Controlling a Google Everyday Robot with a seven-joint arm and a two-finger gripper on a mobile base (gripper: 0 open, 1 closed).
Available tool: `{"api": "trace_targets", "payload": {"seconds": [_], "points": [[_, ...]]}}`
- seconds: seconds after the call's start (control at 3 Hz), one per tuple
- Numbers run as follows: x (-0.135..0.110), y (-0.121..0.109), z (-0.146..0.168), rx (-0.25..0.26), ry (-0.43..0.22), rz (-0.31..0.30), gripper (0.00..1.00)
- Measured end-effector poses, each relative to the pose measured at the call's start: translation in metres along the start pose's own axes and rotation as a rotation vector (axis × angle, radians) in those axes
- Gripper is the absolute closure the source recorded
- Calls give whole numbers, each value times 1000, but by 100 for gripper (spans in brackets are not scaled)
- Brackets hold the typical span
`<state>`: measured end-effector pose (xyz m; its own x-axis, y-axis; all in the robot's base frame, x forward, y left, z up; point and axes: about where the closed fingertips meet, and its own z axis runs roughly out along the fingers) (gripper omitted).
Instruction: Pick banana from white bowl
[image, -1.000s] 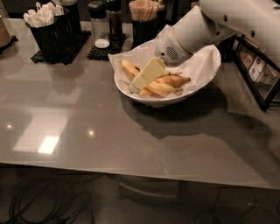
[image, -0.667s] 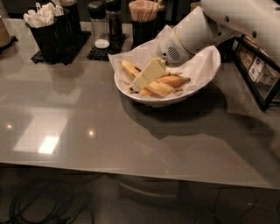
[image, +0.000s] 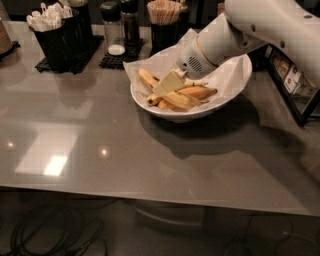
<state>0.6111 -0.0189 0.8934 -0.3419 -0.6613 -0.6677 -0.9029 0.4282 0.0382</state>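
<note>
The end effector has partly closed in 0.7 s: it sits in the white bowl (image: 186, 115) near the surface's far edge, and its grip cannot be told. The banana (image: 181, 99) lies just beneath it, long axis left-right.

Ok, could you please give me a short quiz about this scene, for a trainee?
1. True or false: the gripper is inside the bowl, right at the bananas.
2. What lines the bowl? A) white paper B) green cloth C) foil
3. Fill in: seen from the camera, the cup of wooden sticks stands ___ the bowl on the table.
Key: 1 true; 2 A; 3 behind.
</note>
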Motion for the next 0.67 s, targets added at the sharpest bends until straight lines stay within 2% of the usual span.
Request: {"api": "trace_targets", "payload": {"seconds": [0.33, 0.67], "points": [[4, -8, 7, 14, 9, 10, 51], [9, -12, 6, 28, 17, 20, 44]]}}
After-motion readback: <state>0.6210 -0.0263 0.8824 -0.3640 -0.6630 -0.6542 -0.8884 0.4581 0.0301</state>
